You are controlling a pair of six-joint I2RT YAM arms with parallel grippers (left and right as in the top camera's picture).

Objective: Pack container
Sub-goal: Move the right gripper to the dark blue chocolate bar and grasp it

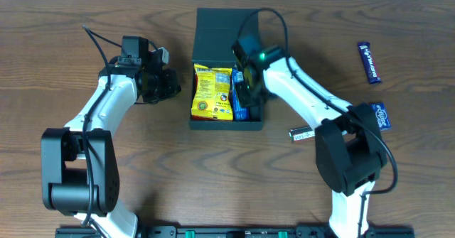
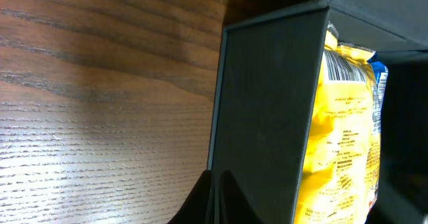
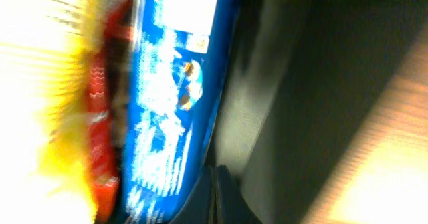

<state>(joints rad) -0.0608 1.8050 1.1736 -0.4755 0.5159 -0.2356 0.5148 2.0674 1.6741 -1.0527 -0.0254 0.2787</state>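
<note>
The dark teal container (image 1: 220,28) stands open at the table's middle, lid flap lying back. Inside are a yellow packet (image 1: 212,90) and a blue packet (image 1: 239,101). My left gripper (image 1: 173,86) is shut and empty just outside the container's left wall (image 2: 267,117); its shut fingers (image 2: 215,197) point at that wall, with the yellow packet (image 2: 341,150) showing past it. My right gripper (image 1: 249,90) is inside the container at its right side. Its fingers (image 3: 215,197) are shut with nothing between them, in the gap between the blue packet (image 3: 174,83) and the container's inner wall (image 3: 301,103).
A dark blue snack bar (image 1: 368,60) lies at the far right. A blue packet (image 1: 382,115) lies on the table by the right arm's elbow. A small silvery wrapper (image 1: 302,133) lies right of the container's front corner.
</note>
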